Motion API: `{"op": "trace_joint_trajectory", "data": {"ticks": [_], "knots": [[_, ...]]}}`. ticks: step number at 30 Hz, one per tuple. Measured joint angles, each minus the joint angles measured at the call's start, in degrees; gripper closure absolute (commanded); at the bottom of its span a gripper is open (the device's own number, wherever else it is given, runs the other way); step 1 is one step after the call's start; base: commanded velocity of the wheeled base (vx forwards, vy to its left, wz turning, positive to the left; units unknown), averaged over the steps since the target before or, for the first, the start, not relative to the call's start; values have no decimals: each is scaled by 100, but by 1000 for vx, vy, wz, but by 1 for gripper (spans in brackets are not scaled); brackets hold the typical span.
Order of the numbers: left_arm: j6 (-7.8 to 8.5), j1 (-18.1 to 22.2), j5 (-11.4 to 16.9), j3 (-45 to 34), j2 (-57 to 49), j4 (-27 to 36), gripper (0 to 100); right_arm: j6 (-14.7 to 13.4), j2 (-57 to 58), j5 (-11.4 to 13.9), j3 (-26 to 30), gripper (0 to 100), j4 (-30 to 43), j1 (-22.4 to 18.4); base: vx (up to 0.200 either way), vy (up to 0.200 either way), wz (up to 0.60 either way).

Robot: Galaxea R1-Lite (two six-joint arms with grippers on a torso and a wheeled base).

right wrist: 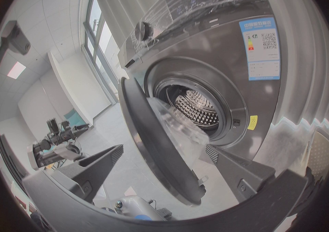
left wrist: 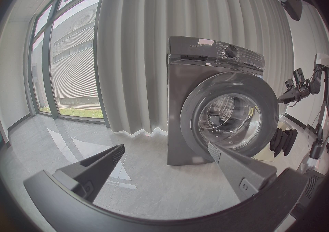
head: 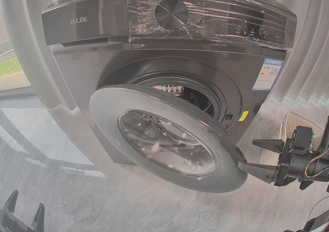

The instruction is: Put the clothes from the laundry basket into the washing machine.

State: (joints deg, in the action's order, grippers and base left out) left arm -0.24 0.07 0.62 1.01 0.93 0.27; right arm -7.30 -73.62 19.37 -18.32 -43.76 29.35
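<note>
The grey washing machine (head: 102, 68) stands on the floor with its round door (head: 219, 160) swung part-way out, showing the steel drum (head: 171, 89) behind it. My right gripper (head: 257, 157) is open at the door's free edge, and its lower finger (head: 252, 169) touches the rim. In the right wrist view the door (right wrist: 161, 160) rim passes between the spread fingers (right wrist: 233, 164). The white laundry basket (head: 291, 121) sits to the machine's right, with dark clothes (left wrist: 282, 140) draped over its side. My left gripper (head: 24, 205) hangs low at the left, open and holding nothing, well short of the machine (left wrist: 185, 106).
A pale pleated curtain (left wrist: 137, 54) hangs behind the machine. Tall windows (left wrist: 75, 58) run along the left wall. The grey tiled floor (head: 44, 140) is bare to the left of and in front of the machine. My left arm shows at the left of the right wrist view.
</note>
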Motion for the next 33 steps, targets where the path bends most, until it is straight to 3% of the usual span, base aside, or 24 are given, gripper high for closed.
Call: {"op": "trace_joint_trajectory", "data": {"ticks": [4,17,33], "knots": [[4,0,0,0,0,0,0,-217,118,-9,-113,0,-7,-56,0,0,0],[0,2,-2,0,0,-2,0,-217,-311,-74,-257,0,-20,-544,0,0,0],[0,-2,0,0,0,0,0,-195,-201,9,199,0,15,44,0,0,0]]}}
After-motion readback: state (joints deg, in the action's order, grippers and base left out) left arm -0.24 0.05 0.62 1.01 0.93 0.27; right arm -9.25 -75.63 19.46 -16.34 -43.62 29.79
